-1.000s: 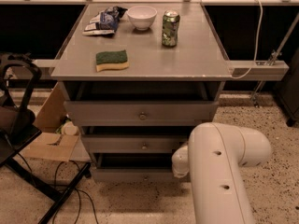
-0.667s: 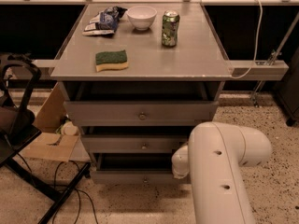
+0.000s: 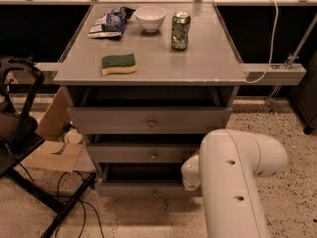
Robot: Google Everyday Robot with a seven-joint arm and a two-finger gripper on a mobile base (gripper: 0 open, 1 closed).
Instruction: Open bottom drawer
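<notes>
Speckled flooring (image 3: 277,128) runs under a grey cabinet whose flat top (image 3: 198,58) carries four things, one of each: a white bowl (image 3: 150,18), a green can (image 3: 181,30), a green and yellow sponge (image 3: 119,64) and a crumpled snack bag (image 3: 110,24). Below the top we count three grey drawer fronts, each with one small round knob in the middle. The top drawer (image 3: 124,119) looks widest and the middle drawer (image 3: 129,153) sits under it.

The bottom drawer (image 3: 129,189) is the lowest, close to the floor, and we see a dark gap above its front, so it stands somewhat pulled out. One white robot arm (image 3: 237,177) fills the lower right. Its gripper (image 3: 191,182) is at the right end of the bottom drawer, mostly hidden behind the arm, and we cannot tell how it is set or whether it holds anything.

At left we see one cardboard box (image 3: 54,138) and one black frame (image 3: 20,133). One white cable (image 3: 271,33) hangs at right.
</notes>
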